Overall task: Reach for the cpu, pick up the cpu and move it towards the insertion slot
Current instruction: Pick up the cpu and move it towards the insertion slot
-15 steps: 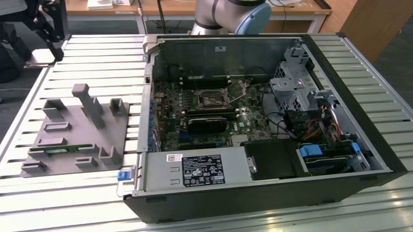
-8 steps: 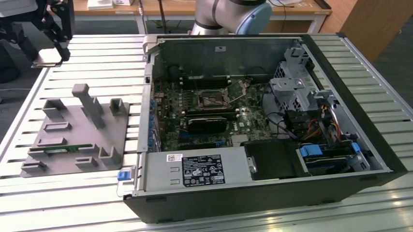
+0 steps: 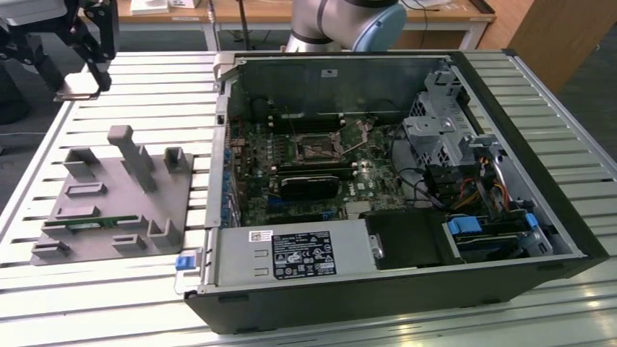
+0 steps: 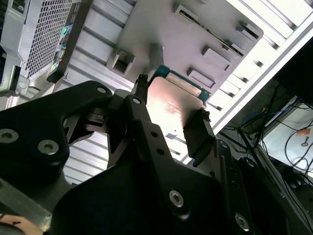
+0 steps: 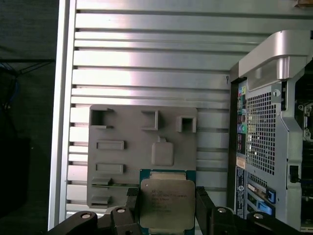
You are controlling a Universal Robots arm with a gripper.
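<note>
**Exterior view.** The pincer (image 3: 82, 85) hangs at the far end of the slatted counter (image 3: 106, 289), toward the exterior view's left. It is closed on the cpu (image 3: 77, 93), a pale flat square held level between its black fingers and lifted clear of the counter. Nearer the camera lies a grey fixture plate (image 3: 115, 195) with a thin green memory stick (image 3: 94, 225) resting in it. To the exterior view's right stands an open computer case (image 3: 386, 303). Inside it, on the green circuit board (image 3: 371, 188), is the insertion slot (image 3: 316, 148), a square metal-framed socket with a dark centre. It sits well apart from the held chip. The arm (image 3: 342, 22) rises beyond the far side of the case.

**Second wrist view.** Seen from close behind the pincer (image 4: 171, 100), the cpu (image 4: 168, 105) spans the gap between the two fingers (image 4: 198, 134). Its bright face catches the light and a green edge shows at its far side. Beyond it lie the grey fixture plate (image 4: 195, 34) and the vented wall of the computer case (image 4: 44, 34).

**First wrist view.** Looking down, the cpu (image 5: 166, 203) shows its silvery top and green border. The pincer (image 5: 167, 196) is shut only to the chip's width, with one of the fingers (image 5: 203, 205) pressed against each opposite edge. Below it are the grey fixture plate (image 5: 142, 147), the counter (image 5: 146, 49) and the rear panel of the computer case (image 5: 269, 132).
</note>
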